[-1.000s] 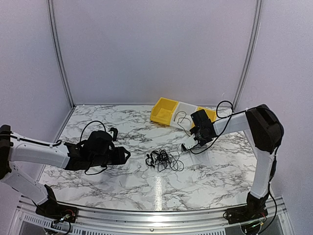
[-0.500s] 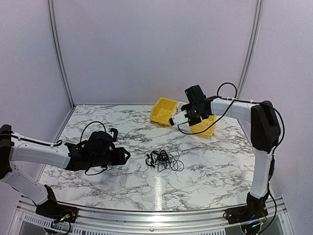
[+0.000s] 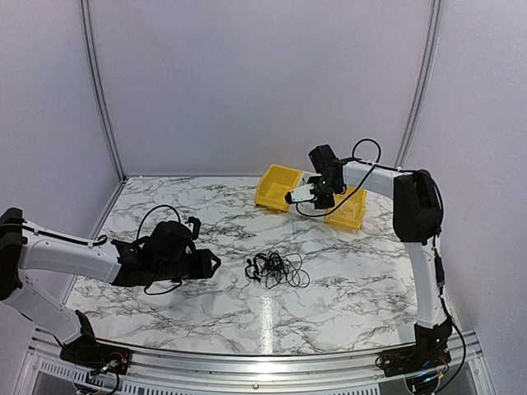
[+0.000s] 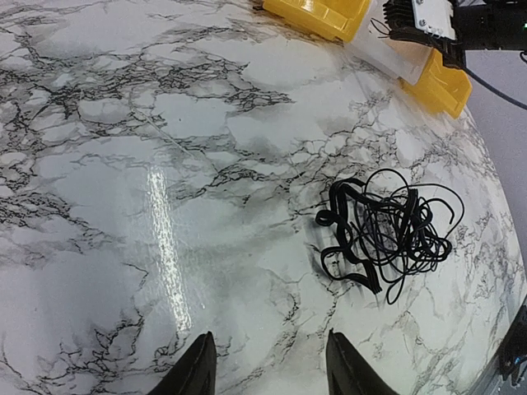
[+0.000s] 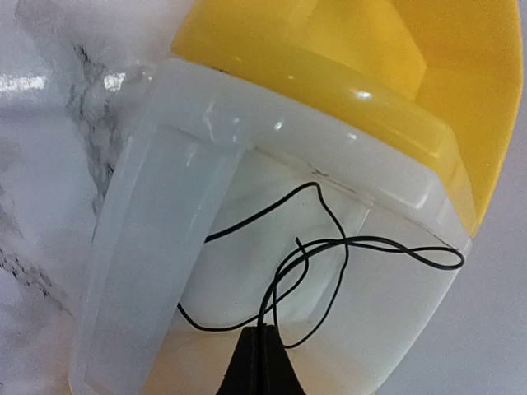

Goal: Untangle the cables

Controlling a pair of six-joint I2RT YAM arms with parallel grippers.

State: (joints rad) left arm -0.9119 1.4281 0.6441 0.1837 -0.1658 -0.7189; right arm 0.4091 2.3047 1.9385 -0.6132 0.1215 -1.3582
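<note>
The cables lie as a small black tangle (image 3: 277, 268) on the marble table, also seen in the left wrist view (image 4: 387, 234). My left gripper (image 3: 212, 263) is open and empty, low over the table to the left of the tangle; its fingertips (image 4: 202, 350) stand well apart. My right gripper (image 3: 296, 197) is at the back, over the white bin (image 5: 165, 247). In the right wrist view it (image 5: 263, 331) is shut on one thin black cable strand (image 5: 329, 239), which loops inside that bin.
A yellow bin (image 3: 276, 185) stands left of the white bin and another yellow bin (image 3: 349, 210) to its right, at the back of the table. The three bins also show in the left wrist view (image 4: 325, 12). Walls enclose the back and sides.
My right gripper has moved from just in front of the white bin up and back to over it, carrying a thin strand. The left arm and the tangle have not moved.
</note>
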